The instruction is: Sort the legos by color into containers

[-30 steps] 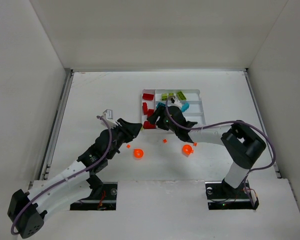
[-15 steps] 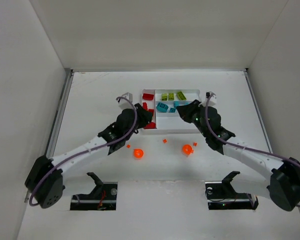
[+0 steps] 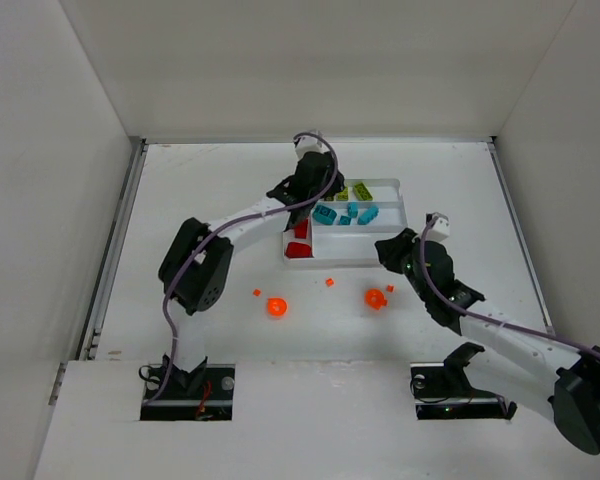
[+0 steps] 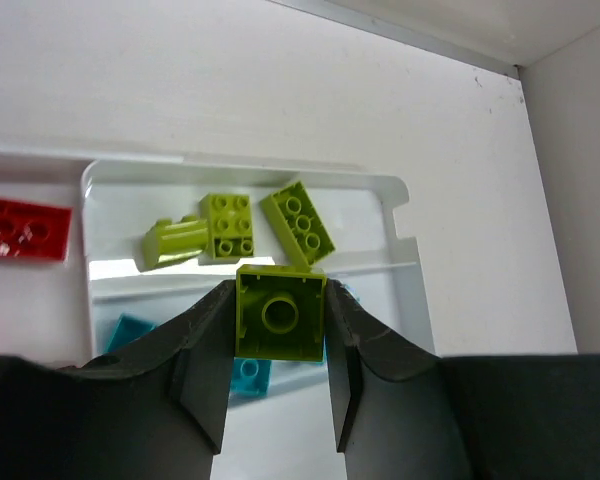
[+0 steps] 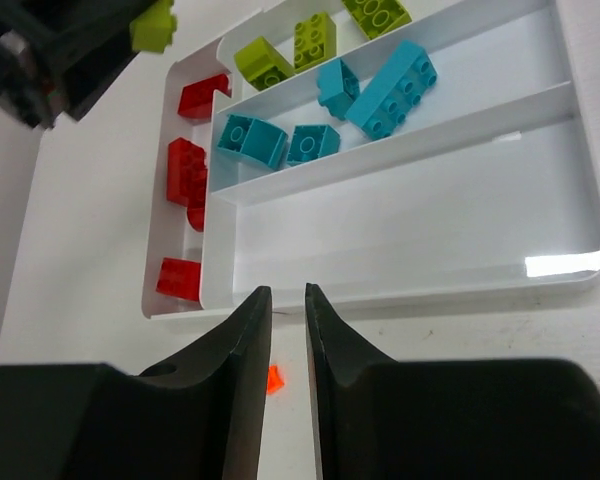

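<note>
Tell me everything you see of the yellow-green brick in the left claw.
The yellow-green brick is a small square piece of glossy plastic, seen from its hollow underside, with one round tube in the middle. The left claw pinches it by two opposite sides, one finger on each. It hangs in the air over the white tray, near the far slot where three other yellow-green bricks lie, touching none of them. Its top is hidden.

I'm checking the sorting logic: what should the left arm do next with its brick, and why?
Probably lower the left gripper a little over the far slot and open: it grips a yellow-green brick, and the other yellow-green bricks lie in that slot, teal ones in the next.
</note>
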